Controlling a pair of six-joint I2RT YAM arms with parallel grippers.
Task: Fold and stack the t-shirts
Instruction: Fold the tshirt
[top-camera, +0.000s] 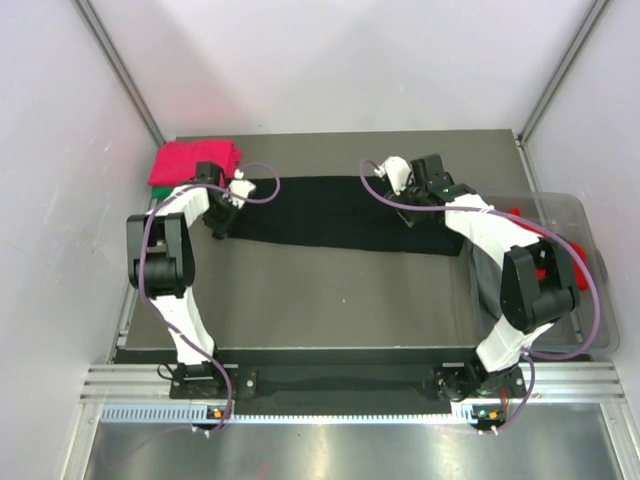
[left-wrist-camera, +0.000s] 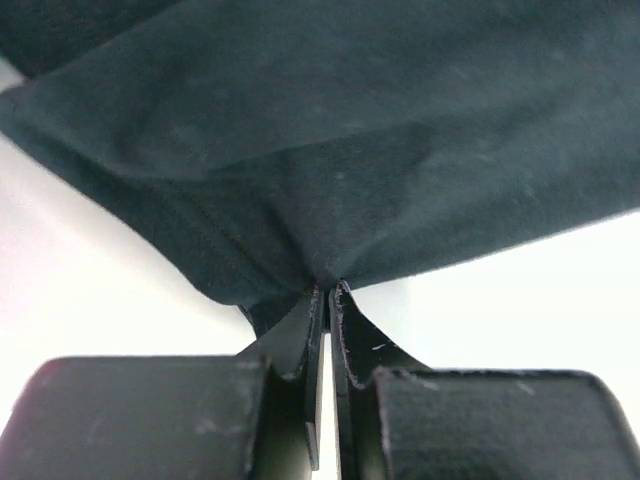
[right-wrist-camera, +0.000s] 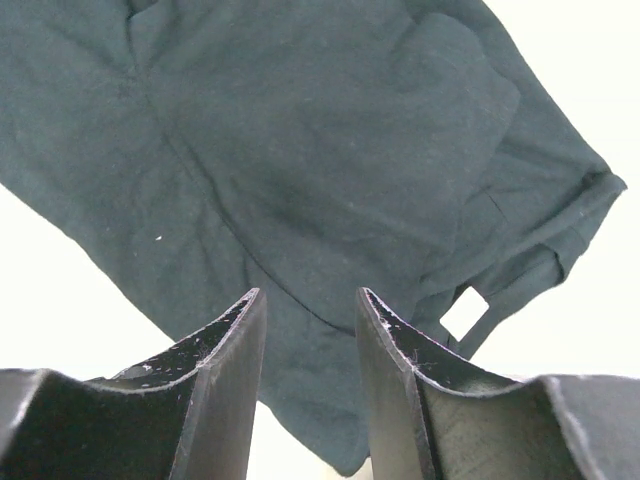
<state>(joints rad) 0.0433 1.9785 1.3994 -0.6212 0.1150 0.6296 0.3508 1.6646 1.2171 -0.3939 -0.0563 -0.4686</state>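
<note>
The black t-shirt (top-camera: 340, 213) is plain, without pattern. At far left, a pink-red t-shirt (top-camera: 195, 160) lies over a green t-shirt (top-camera: 159, 189). The clear bin (top-camera: 572, 206) at right holds red cloth (top-camera: 547, 264) and grey cloth (top-camera: 485, 282). The table (top-camera: 330, 300) is dark grey.

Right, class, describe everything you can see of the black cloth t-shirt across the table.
The black cloth t-shirt is soft, matte knit, gathered into a long band lying across the far half of the grey table. Its left end is pinched in the shut left gripper, puckering there. The right gripper hovers open over the hemmed-sleeve end.
</note>
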